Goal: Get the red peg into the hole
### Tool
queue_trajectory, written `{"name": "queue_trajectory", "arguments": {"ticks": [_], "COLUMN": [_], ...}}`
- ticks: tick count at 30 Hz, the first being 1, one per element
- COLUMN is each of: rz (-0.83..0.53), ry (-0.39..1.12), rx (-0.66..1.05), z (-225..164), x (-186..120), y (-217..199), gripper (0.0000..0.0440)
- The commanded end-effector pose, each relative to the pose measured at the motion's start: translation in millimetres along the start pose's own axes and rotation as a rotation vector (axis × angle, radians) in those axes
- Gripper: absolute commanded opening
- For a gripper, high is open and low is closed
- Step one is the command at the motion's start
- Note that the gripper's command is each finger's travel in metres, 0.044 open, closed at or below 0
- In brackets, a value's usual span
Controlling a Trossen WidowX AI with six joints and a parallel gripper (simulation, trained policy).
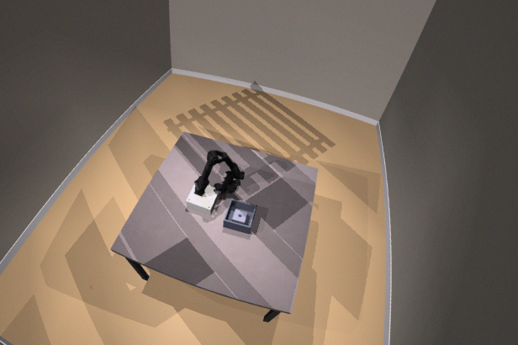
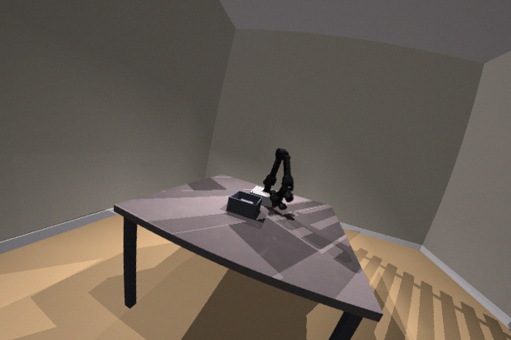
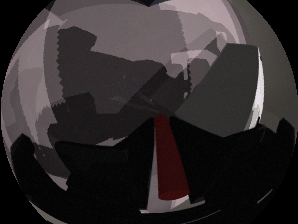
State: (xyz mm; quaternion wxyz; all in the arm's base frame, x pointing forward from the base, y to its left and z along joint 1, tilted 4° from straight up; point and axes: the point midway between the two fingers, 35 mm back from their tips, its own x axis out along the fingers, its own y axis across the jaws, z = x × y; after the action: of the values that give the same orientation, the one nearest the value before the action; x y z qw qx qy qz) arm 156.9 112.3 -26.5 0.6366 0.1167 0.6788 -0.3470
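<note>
The red peg (image 3: 171,167) (image 2: 273,206) stands between the two black fingers in the wrist view, its near end toward the camera. Only a trace of it shows in the top and exterior views. My gripper (image 3: 161,121) (image 1: 221,193) (image 2: 274,205) is shut on the peg, low over the table beside the arm's base. Whether the peg's far end touches the table cannot be told. The open dark blue-grey box (image 1: 236,227) (image 2: 240,208) stands apart from the gripper. In it lies the pale plate (image 1: 236,219) (image 2: 246,201), its dark hole visible in the top view.
The white base block (image 1: 201,203) (image 2: 259,191) of the arm is close beside the gripper; its grey side (image 3: 217,95) shows at the right in the wrist view. The grey table (image 1: 185,236) (image 2: 191,216) carries strong shadow bands.
</note>
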Motion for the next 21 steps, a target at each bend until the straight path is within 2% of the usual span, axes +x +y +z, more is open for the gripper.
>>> {"name": "queue_trajectory", "arguments": {"ticks": [1, 21], "rz": [0.007, 0.047], "ry": [-0.025, -0.139], "rx": [-0.007, 0.037], "z": [5.5, 45.8], "x": [-9.7, -90.6], "y": [1.3, -15.7], "gripper": [0.0000, 0.0000]}}
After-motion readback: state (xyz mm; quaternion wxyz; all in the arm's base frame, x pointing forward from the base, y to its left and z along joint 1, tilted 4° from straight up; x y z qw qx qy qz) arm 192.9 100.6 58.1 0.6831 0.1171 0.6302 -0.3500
